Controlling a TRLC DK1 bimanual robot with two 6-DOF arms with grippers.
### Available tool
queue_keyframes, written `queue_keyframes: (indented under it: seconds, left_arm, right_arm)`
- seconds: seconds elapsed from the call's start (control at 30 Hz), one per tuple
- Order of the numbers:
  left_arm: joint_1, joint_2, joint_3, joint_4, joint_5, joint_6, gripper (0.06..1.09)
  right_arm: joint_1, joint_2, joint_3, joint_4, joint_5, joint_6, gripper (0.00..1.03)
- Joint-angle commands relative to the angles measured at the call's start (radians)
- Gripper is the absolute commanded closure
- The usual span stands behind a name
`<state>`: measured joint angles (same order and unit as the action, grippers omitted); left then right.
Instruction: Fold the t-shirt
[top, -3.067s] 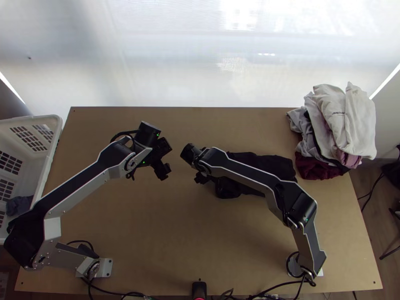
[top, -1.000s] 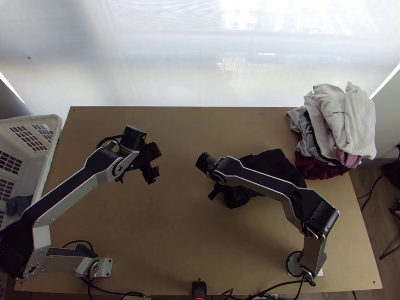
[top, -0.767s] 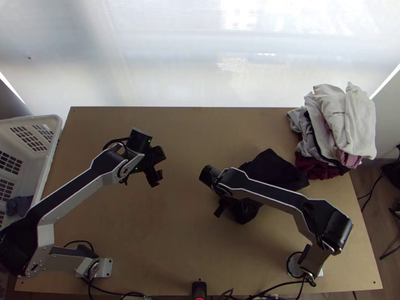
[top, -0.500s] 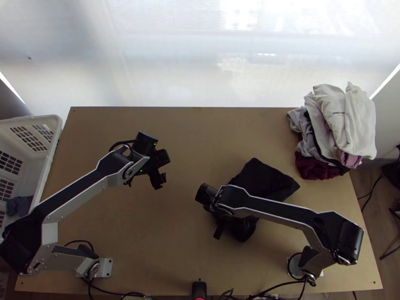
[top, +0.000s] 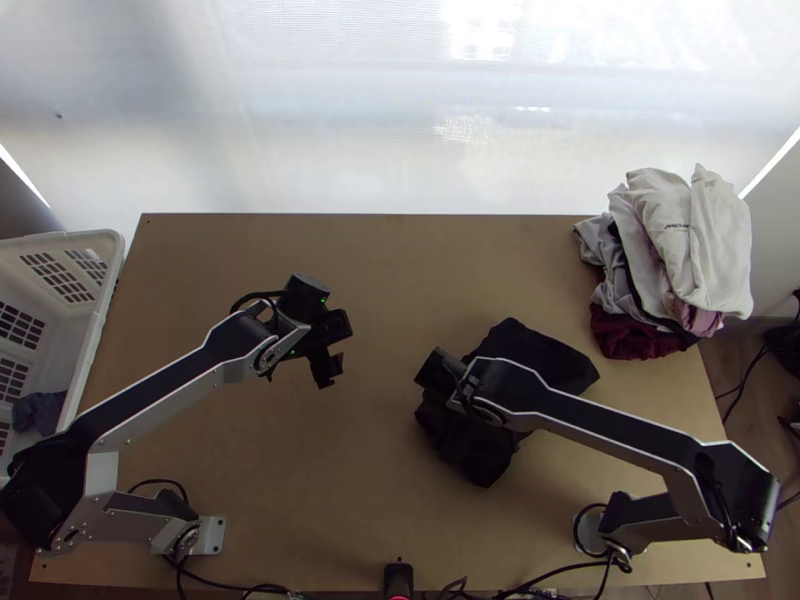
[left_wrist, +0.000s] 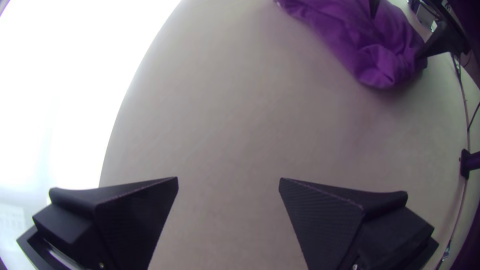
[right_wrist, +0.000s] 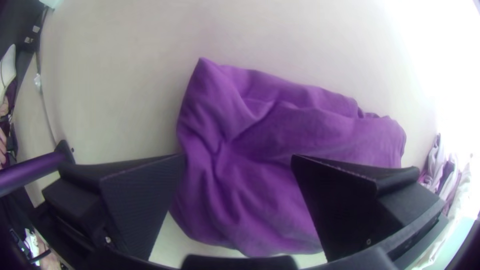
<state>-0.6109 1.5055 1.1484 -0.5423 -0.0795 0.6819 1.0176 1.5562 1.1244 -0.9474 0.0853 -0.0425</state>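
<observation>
Table (top: 350, 470) bears the bunched shirt (top: 540, 358); the left gripper (top: 328, 372), well apart, and right gripper (top: 462, 398), over it, both gape.

Dark lettering (top: 677, 227), on pale garment (top: 721, 265), unreadable

We are facing bright light beyond the table (top: 250, 450), glare bleaching and distortion bending the wrist views' edges.

A robotics lab or similar test space, judging by the two robot arms (top: 150, 398) mounted on a wooden worktop (top: 330, 500) with trailing cables (top: 240, 588)
</observation>
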Motion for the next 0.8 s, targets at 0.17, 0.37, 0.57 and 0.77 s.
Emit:
queue_keyframes:
  seconds: [0.17, 0.37, 0.57, 0.77]
  left_arm:
    - [-0.265, -0.111, -0.045, -0.059, 0.014, 0.016, 0.10]
    - [-0.365, -0.151, -0.053, -0.091, 0.061, -0.031, 0.10]
    - [-0.412, -0.113, -0.111, 0.007, 0.086, -0.050, 0.10]
    - [-0.369, -0.102, -0.115, 0.031, 0.084, -0.048, 0.10]
  right_arm:
    - [0.003, -0.219, -0.167, -0.123, -0.150, 0.000, 0.05]
    - [0.019, -0.301, -0.192, -0.172, -0.208, -0.030, 0.05]
    - [0.044, -0.328, -0.276, -0.123, -0.206, -0.060, 0.05]
    - [0.099, -0.266, -0.273, -0.077, -0.208, -0.053, 0.05]
